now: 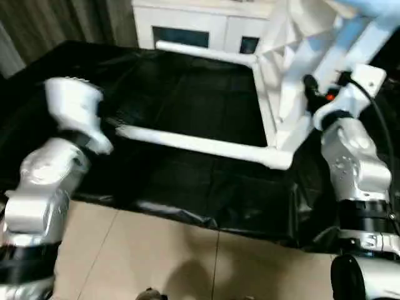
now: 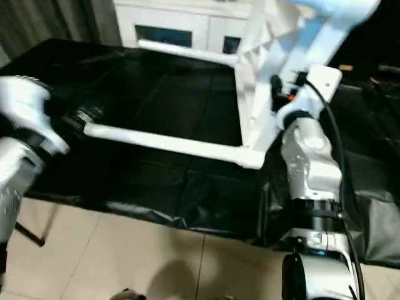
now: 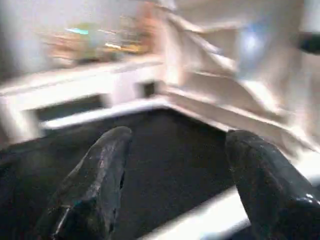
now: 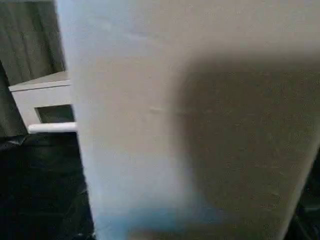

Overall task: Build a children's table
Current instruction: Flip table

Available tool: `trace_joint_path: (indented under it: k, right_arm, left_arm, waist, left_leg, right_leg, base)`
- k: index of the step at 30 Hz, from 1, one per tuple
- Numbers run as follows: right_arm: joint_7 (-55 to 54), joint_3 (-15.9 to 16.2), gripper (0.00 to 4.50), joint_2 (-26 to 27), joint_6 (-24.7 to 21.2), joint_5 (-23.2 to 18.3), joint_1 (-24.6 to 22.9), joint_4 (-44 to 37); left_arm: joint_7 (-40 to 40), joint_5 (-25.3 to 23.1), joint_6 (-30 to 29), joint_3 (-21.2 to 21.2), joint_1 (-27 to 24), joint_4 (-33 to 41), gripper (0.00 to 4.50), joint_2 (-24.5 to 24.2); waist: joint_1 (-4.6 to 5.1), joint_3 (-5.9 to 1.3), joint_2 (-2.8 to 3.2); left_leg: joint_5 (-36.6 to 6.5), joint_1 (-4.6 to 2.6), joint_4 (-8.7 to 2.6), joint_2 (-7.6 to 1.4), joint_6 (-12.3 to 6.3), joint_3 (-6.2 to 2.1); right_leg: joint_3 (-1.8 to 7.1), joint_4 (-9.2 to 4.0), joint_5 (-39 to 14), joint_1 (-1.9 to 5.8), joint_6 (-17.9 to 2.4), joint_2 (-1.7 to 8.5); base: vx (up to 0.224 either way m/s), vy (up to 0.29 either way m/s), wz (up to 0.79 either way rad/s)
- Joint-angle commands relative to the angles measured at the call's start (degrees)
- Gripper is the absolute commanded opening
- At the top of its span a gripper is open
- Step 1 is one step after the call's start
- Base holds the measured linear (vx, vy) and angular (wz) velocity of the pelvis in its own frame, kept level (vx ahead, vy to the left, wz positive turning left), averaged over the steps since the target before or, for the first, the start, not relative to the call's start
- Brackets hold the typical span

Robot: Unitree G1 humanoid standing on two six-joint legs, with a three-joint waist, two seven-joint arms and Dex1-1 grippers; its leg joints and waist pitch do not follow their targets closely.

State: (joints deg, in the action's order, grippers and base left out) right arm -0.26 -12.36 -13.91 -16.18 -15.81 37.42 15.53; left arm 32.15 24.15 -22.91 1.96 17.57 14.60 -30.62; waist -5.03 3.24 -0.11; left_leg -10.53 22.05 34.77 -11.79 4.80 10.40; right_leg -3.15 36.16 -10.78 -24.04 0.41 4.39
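Note:
The children's table lies on its side on a black sheet. Its ribbed white tabletop [image 1: 281, 56] stands on edge at the right. A near leg [image 1: 200, 145] and a far leg [image 1: 206, 53] stick out level toward the left. The tabletop's near edge slants up at the top right. My left gripper [image 3: 175, 137] is open, its black fingers [image 3: 100, 170] standing apart just above the free end of the near leg [image 3: 210, 217]. My right gripper [image 1: 315, 90] is up against the tabletop's near edge, closed.
The black sheet [image 1: 187, 187] covers a low platform; beige floor tiles [image 1: 156, 250] lie in front of it. A white glass-doored cabinet [image 1: 187, 25] stands behind, grey curtains [image 1: 62, 19] to its left.

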Motion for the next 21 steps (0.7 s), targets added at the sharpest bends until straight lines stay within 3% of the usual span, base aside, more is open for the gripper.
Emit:
trace_joint_path:
  k: [1, 2, 9, 11, 12, 14, 19, 21]
  right_arm:
    - [-0.6, 1.2, 1.90, 0.4, 0.0, 1.8, 1.3, -1.3]
    - [-0.6, 1.5, 1.90, 0.5, 0.1, 2.3, 1.4, -1.1]
    - [0.6, 3.8, 1.90, 0.0, -2.0, 3.7, 2.1, 0.7]
    - [0.9, 4.0, 2.45, 0.0, -2.4, 3.8, 2.1, -0.2]
    - [0.5, 4.0, 2.59, 0.0, -2.5, 4.2, 2.1, -0.8]
    - [0.1, 3.9, 2.71, -0.1, -2.4, 4.8, 1.8, -1.5]
    - [-0.1, 3.6, 3.10, 1.1, -1.3, 3.9, -0.6, -4.8]
    - [0.3, 4.2, 3.35, 2.8, 1.1, 3.7, -4.2, -8.3]
  left_arm:
    - [4.4, 2.6, -3.9, -3.2, -0.5, 4.4, 3.36, -1.4]
    - [5.1, 2.9, -4.5, -3.7, -0.5, 5.1, 3.36, -1.7]
    - [6.4, 2.8, -5.7, -4.7, 1.3, 4.9, 3.36, -2.0]
    - [6.4, 2.9, -6.2, -4.5, 1.8, 4.7, 3.36, -2.2]
    - [6.5, 2.6, -6.3, -4.4, 2.2, 4.7, 3.36, -2.3]
    - [6.5, 2.8, -6.8, -4.2, 2.7, 4.7, 3.36, -2.1]
    - [6.9, 2.4, -6.7, -4.3, 3.4, 4.6, 3.36, -2.1]
    - [7.5, 1.3, -6.5, -5.5, 4.2, 4.8, 3.36, -2.8]
  waist:
    - [0.12, -4.22, -0.43]
    - [0.16, -4.13, -0.20]
    - [0.41, -4.05, -0.05]
    - [0.44, -4.11, -0.14]
    - [0.44, -4.15, 0.21]
    - [0.49, -4.29, -0.08]
    - [0.34, -4.31, 0.04]
    - [0.29, -4.15, 0.27]
  left_leg:
    - [-4.4, -1.02, -3.62, -0.36, 1.02, 0.38]
    - [-5.8, -1.21, -3.65, -0.40, 1.46, 0.43]
    - [-8.7, -1.45, -3.79, -0.29, 3.01, 0.32]
    - [-8.5, -1.26, -3.82, -0.27, 3.22, 0.21]
    - [-8.4, -1.30, -3.77, -0.25, 3.35, 0.18]
    - [-7.2, -1.12, -3.68, -0.21, 3.30, 0.17]
    - [-6.8, -1.16, -3.60, -0.20, 3.02, 0.19]
    - [-7.9, -1.22, -3.73, -0.27, 3.20, 0.12]
  right_leg:
    - [2.29, -2.80, -3.2, 3.09, -9.2, 2.30]
    - [2.34, -3.04, -4.9, 2.96, -9.0, 2.21]
    - [2.41, -3.50, -8.3, 2.77, -7.2, 1.85]
    - [2.40, -3.37, -7.8, 3.00, -7.1, 1.86]
    - [2.40, -3.33, -7.4, 2.94, -7.1, 1.84]
    - [2.42, -3.06, -5.4, 3.16, -7.3, 1.82]
    - [2.49, -2.97, -4.5, 3.14, -7.5, 1.78]
    - [2.51, -3.18, -6.1, 2.99, -7.0, 1.88]
  base:
    - [0.000, 0.000, 0.00]
    - [0.000, 0.000, 0.00]
    - [0.000, 0.000, 0.00]
    - [0.000, 0.000, 0.00]
    - [0.000, 0.000, 0.00]
    - [0.000, 0.000, 0.00]
    - [0.000, 0.000, 0.00]
    - [0.000, 0.000, 0.00]
